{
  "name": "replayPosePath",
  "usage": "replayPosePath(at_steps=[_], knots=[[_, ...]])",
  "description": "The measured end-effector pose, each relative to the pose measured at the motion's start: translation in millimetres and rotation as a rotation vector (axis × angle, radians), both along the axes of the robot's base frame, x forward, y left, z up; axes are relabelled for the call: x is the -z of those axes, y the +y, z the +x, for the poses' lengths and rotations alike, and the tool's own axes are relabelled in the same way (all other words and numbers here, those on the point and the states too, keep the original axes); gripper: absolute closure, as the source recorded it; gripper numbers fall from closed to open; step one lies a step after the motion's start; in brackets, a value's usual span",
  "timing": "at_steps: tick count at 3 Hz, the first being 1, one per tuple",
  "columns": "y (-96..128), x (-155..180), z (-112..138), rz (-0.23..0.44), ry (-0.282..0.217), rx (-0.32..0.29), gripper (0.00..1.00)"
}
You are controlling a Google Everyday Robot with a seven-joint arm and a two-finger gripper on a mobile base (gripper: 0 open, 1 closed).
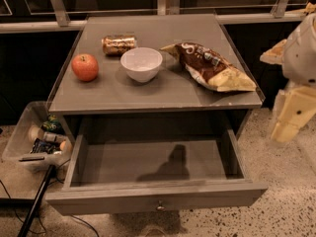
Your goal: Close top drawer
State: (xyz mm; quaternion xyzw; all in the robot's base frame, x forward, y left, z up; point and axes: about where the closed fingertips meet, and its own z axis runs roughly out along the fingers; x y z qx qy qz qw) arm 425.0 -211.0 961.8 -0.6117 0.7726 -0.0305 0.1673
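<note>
The top drawer (pixel 113 199) is a wide grey wooden box, pulled far out of the cabinet toward me. It is empty inside, with only a shadow on its floor. Its plain flat front has one small round metal knob (pixel 159 207) at the centre. My gripper (pixel 289 117) is cream-coloured and hangs at the right edge of the view. It is to the right of the cabinet, well above the drawer, apart from it and holding nothing.
On the cabinet top (pixel 108 95) sit a red apple (pixel 85 66), a can on its side (pixel 118 44), a white bowl (pixel 141 63) and a chip bag (pixel 212 68). A clear bin of items (pixel 37 139) stands on the floor at the left. A dark pole (pixel 34 206) leans nearby.
</note>
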Motion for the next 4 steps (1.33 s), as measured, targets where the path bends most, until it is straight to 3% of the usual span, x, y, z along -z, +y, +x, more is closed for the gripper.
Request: replayPosePath(at_steps=[2,4], knots=[[-0.8,53.7,-52.1,0.13,-0.014,-0.021,0.41],[-8.7,132.3,-83.6,0.378,0.011,0.058,0.88]])
